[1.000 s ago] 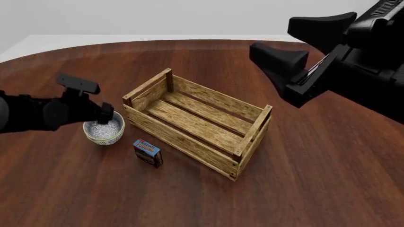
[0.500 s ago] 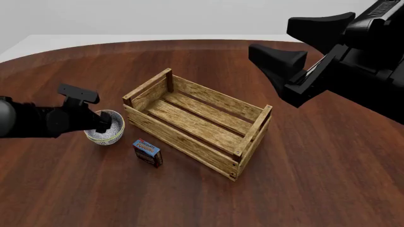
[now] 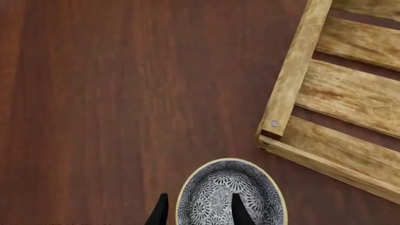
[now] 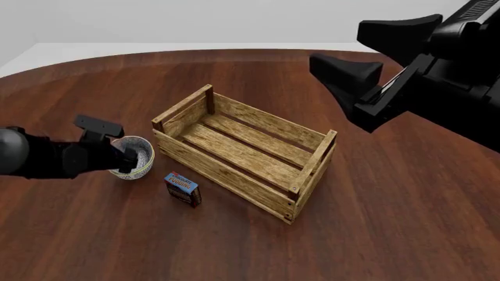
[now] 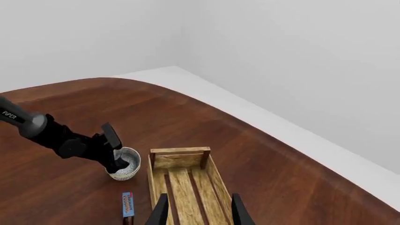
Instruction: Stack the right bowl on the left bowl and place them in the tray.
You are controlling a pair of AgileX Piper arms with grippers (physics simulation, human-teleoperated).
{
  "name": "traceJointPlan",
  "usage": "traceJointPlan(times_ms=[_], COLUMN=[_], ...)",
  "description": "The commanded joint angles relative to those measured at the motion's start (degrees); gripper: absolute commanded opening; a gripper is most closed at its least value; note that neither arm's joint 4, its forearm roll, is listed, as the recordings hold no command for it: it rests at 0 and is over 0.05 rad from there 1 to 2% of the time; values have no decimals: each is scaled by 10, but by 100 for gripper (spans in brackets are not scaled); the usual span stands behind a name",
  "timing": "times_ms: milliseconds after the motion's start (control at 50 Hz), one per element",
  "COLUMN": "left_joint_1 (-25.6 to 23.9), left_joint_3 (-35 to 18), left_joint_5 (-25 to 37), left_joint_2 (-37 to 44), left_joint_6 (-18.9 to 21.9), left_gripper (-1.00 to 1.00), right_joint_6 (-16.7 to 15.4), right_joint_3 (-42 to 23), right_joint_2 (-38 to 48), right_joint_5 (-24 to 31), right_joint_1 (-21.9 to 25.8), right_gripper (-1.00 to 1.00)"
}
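Note:
A patterned blue-and-white bowl [image 4: 134, 158] stands on the table just left of the tray [image 4: 246, 149], a large wooden crate. I see only this one bowl; I cannot tell whether another is nested in it. My left gripper [image 4: 116, 140] is open and low at the bowl's left rim. In the left wrist view, one finger [image 3: 240, 211] is inside the bowl [image 3: 230, 194] and the other is outside the rim. My right gripper [image 4: 340, 47] is open and empty, high above the table's far right. From there it sees the tray [image 5: 184, 187] and the bowl [image 5: 125, 164].
A small blue-and-red box [image 4: 182, 189] lies in front of the tray's near-left wall, close to the bowl; it also shows in the right wrist view [image 5: 127, 205]. The tray's corner post [image 3: 275, 123] stands a short way from the bowl. The brown table [image 4: 93, 234] extends all round.
My left gripper has come down and toward the near side, so its fingers now straddle the bowl's rim. The bowl, tray and right arm have not moved.

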Motion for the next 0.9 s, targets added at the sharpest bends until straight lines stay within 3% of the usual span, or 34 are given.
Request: traceJointPlan(times_ms=[20, 680, 700, 900], left_joint_1=[-3, -13, -16, -31], left_joint_3=[0, -8, -6, 2], left_joint_5=[10, -9, -9, -9], left_joint_2=[3, 60, 56, 32], left_joint_6=[20, 0, -4, -15], left_gripper=[100, 100, -100, -100], right_joint_6=[0, 0, 0, 0], right_joint_3=[-1, -2, -2, -2], right_joint_2=[2, 4, 4, 1], right_joint_5=[-1, -1, -1, 1], right_joint_1=[0, -2, -2, -3], right_gripper=[100, 100, 100, 100])
